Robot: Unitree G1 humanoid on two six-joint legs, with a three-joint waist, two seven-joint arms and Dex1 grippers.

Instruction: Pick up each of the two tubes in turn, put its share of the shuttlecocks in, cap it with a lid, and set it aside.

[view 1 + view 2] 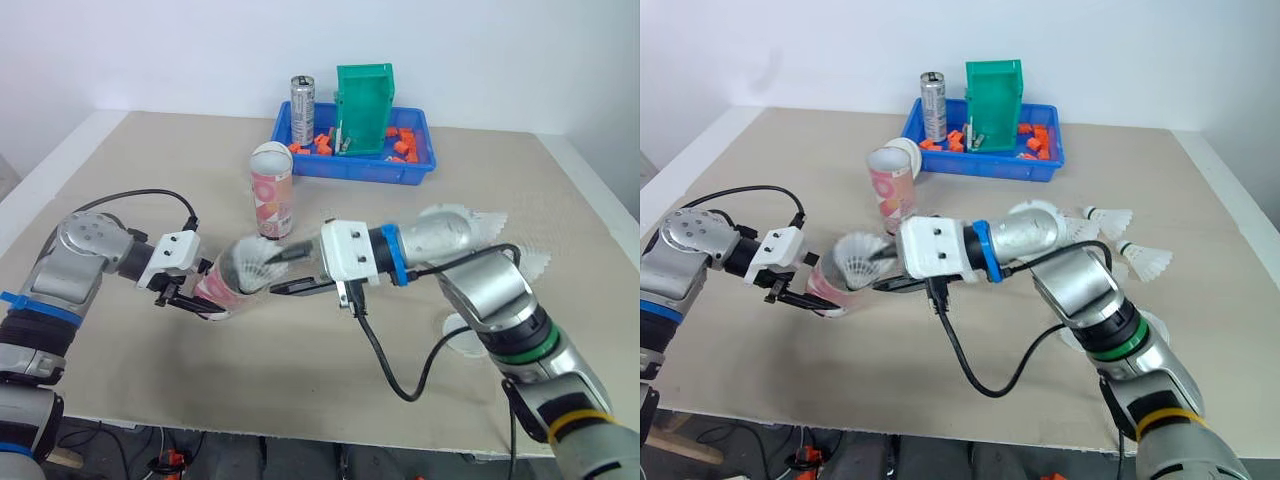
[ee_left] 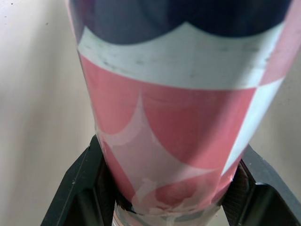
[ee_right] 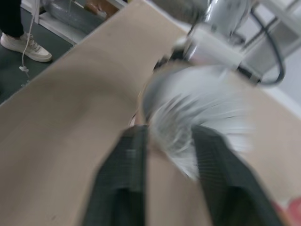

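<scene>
Held tube (image 1: 228, 278): gripped off the table (image 1: 140, 170) at about 9 o'clock from the table's middle, tilted with its mouth raised above its base. Its open mouth is turned toward 3 o'clock and its base toward 9 o'clock.
Left gripper (image 1: 198, 300): its fingers (image 2: 82, 188) are pressed against both sides of the held tube near the base, so the tube is clamped.
Shuttlecock (image 1: 262, 258): seen at the mouth of the held tube; how far it is inside cannot be told.
Right gripper (image 1: 290, 271): reached in from 3 o'clock. Its fingers (image 3: 127, 174) are set on either side of the white feathers, and they are opened apart to let the shuttlecock go.
Second tube (image 1: 271, 195): stood upright on the table at about 11 o'clock, apart from the held tube. Whether its pale top end is capped cannot be told.
Loose shuttlecocks (image 1: 1110, 217): laid on the table at about 2 to 3 o'clock, beyond the right forearm.
Lid (image 1: 458, 342): a pale disc is seen flat on the table at about 4 o'clock, partly hidden by the right arm.
Blue tray (image 1: 300, 165): placed at 12 o'clock near the far edge. A green bin (image 1: 365, 105), a silver can (image 1: 302, 108) and orange pieces (image 1: 405, 140) are held in it.
</scene>
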